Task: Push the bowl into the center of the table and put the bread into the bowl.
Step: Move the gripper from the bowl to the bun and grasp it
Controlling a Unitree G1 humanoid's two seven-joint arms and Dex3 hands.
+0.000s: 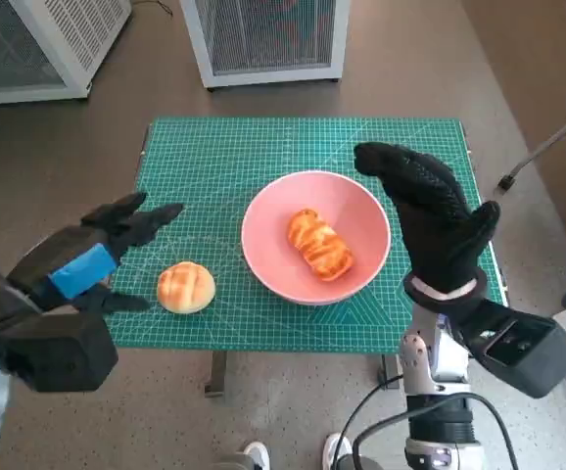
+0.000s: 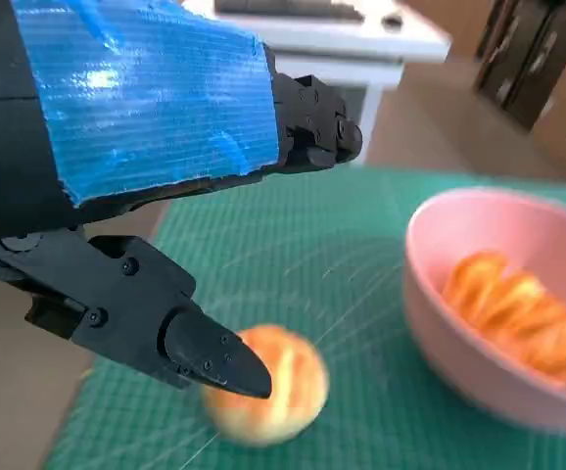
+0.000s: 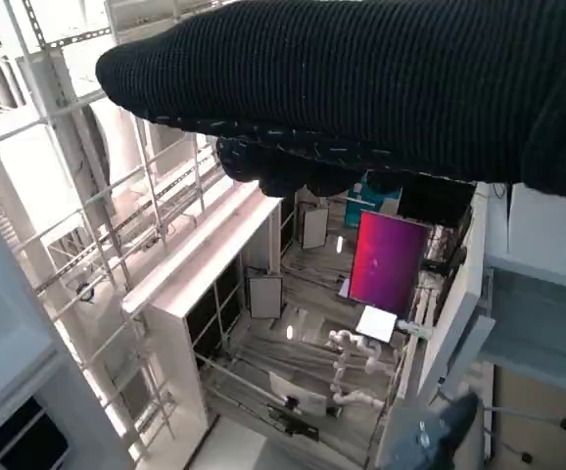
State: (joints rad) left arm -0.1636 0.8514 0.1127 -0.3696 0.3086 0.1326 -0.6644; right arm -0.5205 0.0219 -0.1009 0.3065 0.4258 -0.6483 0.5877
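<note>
A round pink plastic bowl [image 1: 315, 236] sits on the green gridded cutting mat [image 1: 214, 166] that covers the small table, slightly right of the mat's middle. Inside the bowl lies a twisted golden-brown pastry [image 1: 319, 244], resting on the bowl's floor. A second piece of bread, a round pale-golden bun [image 1: 186, 287], lies on the mat to the left of the bowl, apart from its rim and near the mat's front edge; in the left wrist view the bun [image 2: 268, 385] is blurred.

The left hand [image 1: 95, 253], black with blue tape over its back, hovers above the mat's left edge just beside the bun. Its fingers are spread apart and reach toward the table's middle with nothing between them; the left wrist view shows one black fingertip [image 2: 214, 360] in front of the bun, though contact cannot be judged.

The right hand [image 1: 430, 211], in its black knitted glove, is held tilted upward to the right of the bowl, fingers extended together and pointing away from the robot, holding nothing.

Beyond the table stand two white cabinets with grilled fronts [image 1: 268, 37] on the brown floor.
</note>
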